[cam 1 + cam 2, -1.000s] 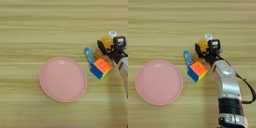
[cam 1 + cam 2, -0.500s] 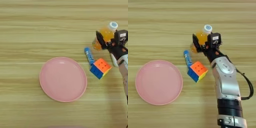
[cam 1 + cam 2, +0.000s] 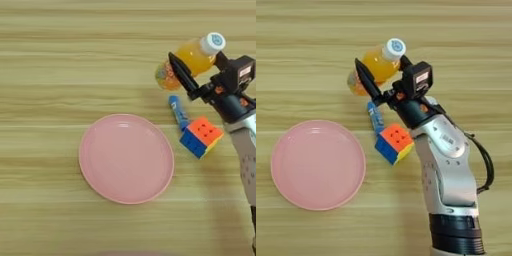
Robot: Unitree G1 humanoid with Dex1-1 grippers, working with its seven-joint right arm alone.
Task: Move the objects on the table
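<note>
One arm doing all the work here, the right one, w/ its end effector (image 3: 381, 80) clamped across the middle of the orange-juice bottle (image 3: 375, 67). One black finger (image 3: 368, 81) crosses the near side of the bottle; the other finger sits behind it by the cap end, so the bottle is pinched between them. Bottle's tilted, nearly lying over: white cap (image 3: 394, 47) points up and to the right in the picture, fat bottom end down and to the left, so its long axis runs diagonal, roughly crosswise to the fingers. Looks lifted off the surface (image 3: 60, 60), tho I can't be fully sure from overhead. Just below the end effector lies the short blue tube (image 3: 178, 113), long axis running roughly away from the robot, and its near end looks to touch the Rubik's cube (image 3: 201, 136). Pink plate (image 3: 126, 158) sits to the robot's left and nearer the robot, well apart from the bottle, nothing on it. So, my read: if the bottle's headed for the plate, the move is down-left across the surface, and that path passes to the left of the tube & cube, not over them. Tilted bottle could roll once released.
</note>
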